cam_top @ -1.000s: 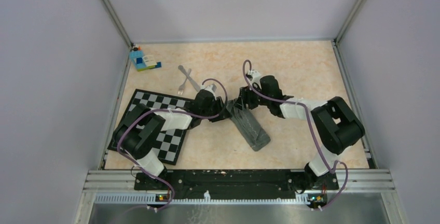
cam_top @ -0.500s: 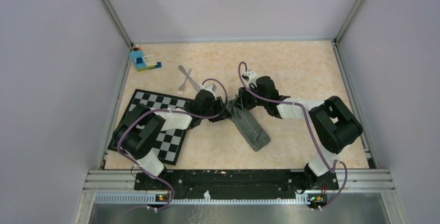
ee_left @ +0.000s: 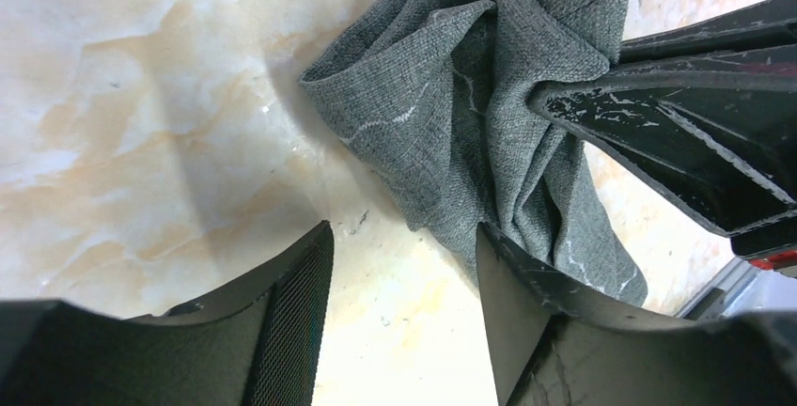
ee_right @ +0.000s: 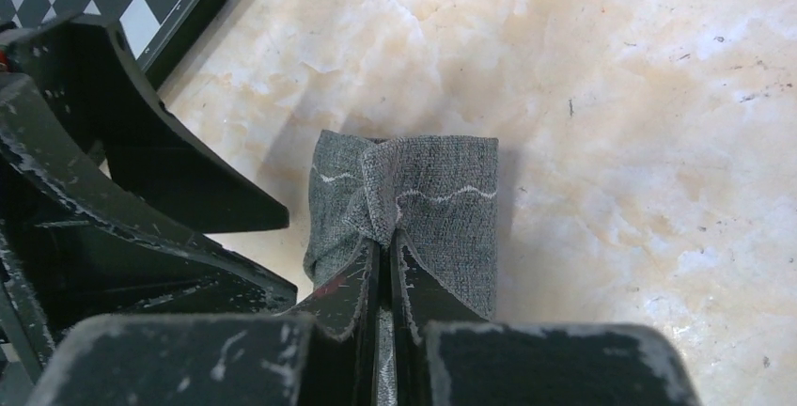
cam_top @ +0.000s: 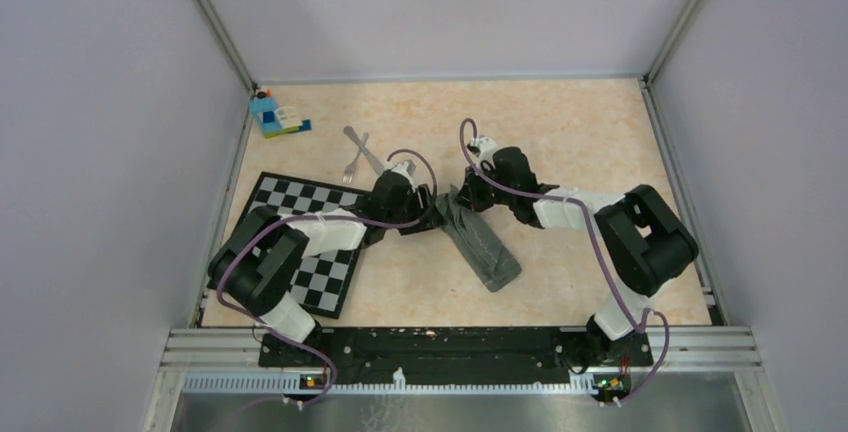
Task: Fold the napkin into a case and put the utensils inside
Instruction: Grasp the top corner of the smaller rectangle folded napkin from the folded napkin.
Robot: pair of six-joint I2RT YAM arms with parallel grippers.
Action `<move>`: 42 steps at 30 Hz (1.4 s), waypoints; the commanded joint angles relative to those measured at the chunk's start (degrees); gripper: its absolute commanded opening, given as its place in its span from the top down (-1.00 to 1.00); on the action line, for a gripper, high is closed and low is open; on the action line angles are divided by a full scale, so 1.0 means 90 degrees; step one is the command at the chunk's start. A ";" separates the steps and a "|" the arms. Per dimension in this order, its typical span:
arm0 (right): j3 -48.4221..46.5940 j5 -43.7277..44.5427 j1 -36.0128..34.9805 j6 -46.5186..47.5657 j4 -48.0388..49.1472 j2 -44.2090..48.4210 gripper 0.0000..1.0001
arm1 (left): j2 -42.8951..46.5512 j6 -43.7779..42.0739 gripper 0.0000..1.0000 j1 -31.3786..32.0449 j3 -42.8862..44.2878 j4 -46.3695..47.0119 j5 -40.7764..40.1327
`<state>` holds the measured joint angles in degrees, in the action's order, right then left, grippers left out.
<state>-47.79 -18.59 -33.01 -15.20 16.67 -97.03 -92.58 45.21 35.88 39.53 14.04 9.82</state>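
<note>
**Far end of the folded napkin pinched, utensils not yet in**

The napkin [cam_top: 484, 240] lies as a narrow grey strip on the desk [cam_top: 570, 127], slanting from mid-desk toward the near edge, just right of the checkered mat [cam_top: 298, 197]. Its far end is rumpled and not flat: the right wrist view shows the hem bunched into a knot of cloth. The right hand [ee_right: 385, 248] has its fingers pressed together on that knot, gripping the napkin. The left hand [ee_left: 402, 237] stands open just beside the same end, fingers spread over bare desk with a little of the cloth's edge between them; one fingertip is close to the napkin's edge. The fork [cam_top: 350, 170] and knife [cam_top: 362, 145] lie crossed farther back and to the left, apart from the cloth.

The risks, as I judge them:
- The pinch looks to take several layers at once. Lifting it may raise the whole end instead of opening a pocket mouth.
- A pull could drag the strip and loosen its folds.
- The two hands are crowded at one end, so a small move may knock them together.
- The crossed utensils may disturb each other when one is picked up.
</note>
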 commanded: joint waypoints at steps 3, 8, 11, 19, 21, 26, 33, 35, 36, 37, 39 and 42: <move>-0.0081 0.0073 -0.0061 -0.0300 0.0124 0.0378 1.00 | 0.0207 -0.0994 0.04 0.0078 0.1040 -0.1276 -0.0661; 0.0044 -0.0147 0.0001 -0.0615 0.0430 0.0388 1.00 | -0.0184 -0.1494 0.26 0.0447 0.1743 -0.1891 -0.1519; 0.0066 -0.0286 0.0035 -0.0723 0.0550 0.0351 1.00 | -0.0436 -0.1743 0.30 0.0644 0.1983 -0.1917 -0.1919; 0.0110 -0.0471 0.0146 -0.0848 0.0658 0.0327 1.00 | -0.0743 -0.2081 0.28 0.1292 0.2466 -0.2411 -0.3261; 0.0122 -0.0509 0.0167 -0.0843 0.0658 0.0332 1.00 | -0.0657 -0.2079 0.27 0.1410 0.2332 -0.2348 -0.3449; 0.0172 -0.0542 0.0176 -0.0863 0.0721 0.0326 1.00 | -0.0760 -0.2146 0.23 0.1494 0.2298 -0.2312 -0.3641; 0.0168 -0.0571 0.0172 -0.0872 0.0724 0.0326 1.00 | -0.0986 -0.2201 0.31 0.1698 0.2522 -0.2602 -0.4290; 0.0173 -0.0585 0.0173 -0.0871 0.0726 0.0331 1.00 | -0.1028 -0.2270 0.27 0.1742 0.2544 -0.2607 -0.4382; 0.0182 -0.0589 0.0176 -0.0870 0.0735 0.0331 1.00 | -0.1082 -0.2285 0.26 0.1753 0.2587 -0.2642 -0.4398; 0.0190 -0.0591 0.0173 -0.0874 0.0747 0.0333 1.00 | -0.1125 -0.2301 0.25 0.1760 0.2629 -0.2670 -0.4409; 0.0201 -0.0600 0.0176 -0.0885 0.0763 0.0335 1.00 | -0.1207 -0.2313 0.24 0.1779 0.2705 -0.2719 -0.4464; 0.0212 -0.0610 0.0173 -0.0863 0.0765 0.0337 1.00 | -0.1281 -0.2330 0.31 0.1822 0.2794 -0.2807 -0.4661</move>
<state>-46.48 -22.85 -31.75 -22.81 20.45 -96.05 -103.13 25.21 51.79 61.84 -10.50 -28.34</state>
